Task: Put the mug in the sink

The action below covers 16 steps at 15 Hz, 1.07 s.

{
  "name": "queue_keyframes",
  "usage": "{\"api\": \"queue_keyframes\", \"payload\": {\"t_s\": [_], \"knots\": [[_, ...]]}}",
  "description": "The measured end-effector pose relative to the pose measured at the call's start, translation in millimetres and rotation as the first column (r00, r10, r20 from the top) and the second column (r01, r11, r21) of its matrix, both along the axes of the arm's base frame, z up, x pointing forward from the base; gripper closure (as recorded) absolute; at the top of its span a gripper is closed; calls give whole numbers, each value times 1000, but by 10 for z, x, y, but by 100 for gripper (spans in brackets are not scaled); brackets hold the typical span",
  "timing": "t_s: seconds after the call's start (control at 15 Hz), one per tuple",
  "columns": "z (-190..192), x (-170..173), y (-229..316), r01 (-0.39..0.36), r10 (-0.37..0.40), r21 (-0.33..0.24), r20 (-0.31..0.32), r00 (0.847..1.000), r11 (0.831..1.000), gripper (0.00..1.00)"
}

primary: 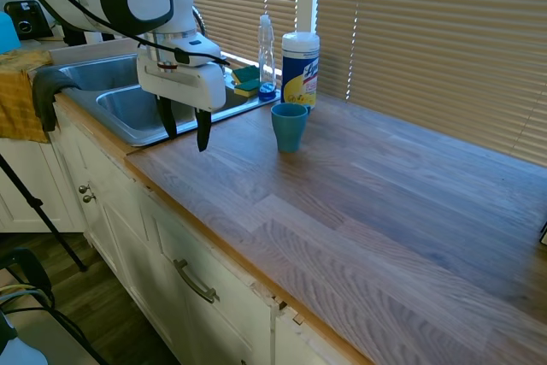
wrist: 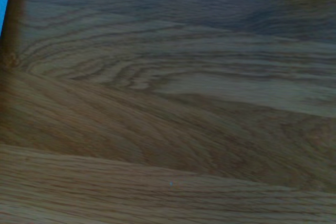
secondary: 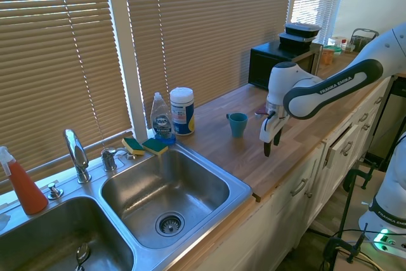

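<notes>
Here, mug [primary: 290, 126] upright on counter [primary: 359, 185], handle hidden

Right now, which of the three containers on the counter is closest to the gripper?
The mug. It stands alone, out on the wood toward the gripper, while the wipes canister and the soap bottle sit farther back by the blinds.

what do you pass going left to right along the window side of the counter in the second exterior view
red spray bottle → faucet → sponges → dish soap bottle → wipes canister → mug → gripper → microwave
</notes>
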State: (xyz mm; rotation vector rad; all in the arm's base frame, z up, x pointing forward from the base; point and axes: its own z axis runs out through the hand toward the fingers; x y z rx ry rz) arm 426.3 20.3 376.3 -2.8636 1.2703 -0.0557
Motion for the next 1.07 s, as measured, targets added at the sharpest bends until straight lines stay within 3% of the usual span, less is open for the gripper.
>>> {"api": "queue_keyframes", "payload": {"t_s": [0.27, 0.53, 0.8, 1.07], "knots": [[54, 36, 12, 13, -13, 19, 10, 1000, 1000, 0], [404, 258, -125, 58, -62, 39, 86, 994, 998, 0], [761, 682, -434, 152, -160, 62, 157, 975, 986, 0], [758, 1190, -575, 234, -243, 68, 165, 956, 970, 0]]}}
